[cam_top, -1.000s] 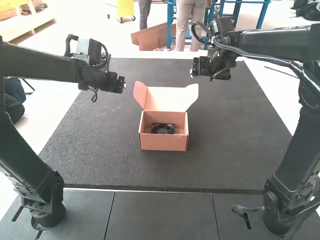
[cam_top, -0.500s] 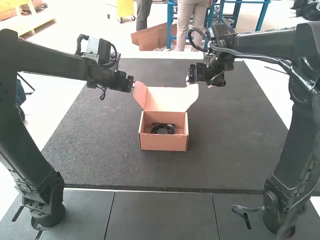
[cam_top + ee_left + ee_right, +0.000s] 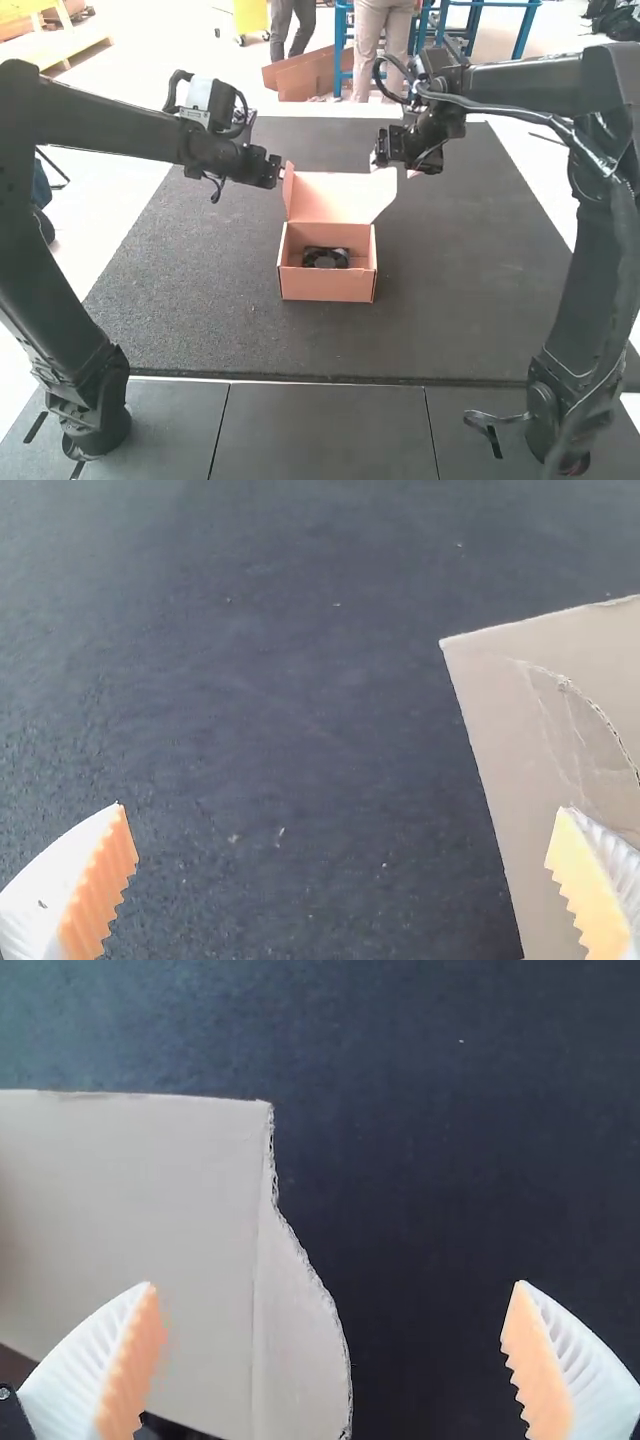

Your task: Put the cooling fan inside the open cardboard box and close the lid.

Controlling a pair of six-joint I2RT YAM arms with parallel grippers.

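Fan (image 3: 326, 258) is sitting inside the open cardboard box (image 3: 328, 282) mid-table (image 3: 480, 270), lid (image 3: 335, 198) standing upright. Left end effector (image 3: 274, 171) is hovering at the lid's left top corner, fingers spread wide; right end effector (image 3: 386, 151) is hanging by the right corner, likewise apart.

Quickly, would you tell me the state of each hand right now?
Left hand: open, holding nothing.
Right hand: open, holding nothing.

One cardboard box (image 3: 328, 282), one cooling fan (image 3: 326, 258), two grippers: left gripper (image 3: 274, 170), right gripper (image 3: 386, 150).
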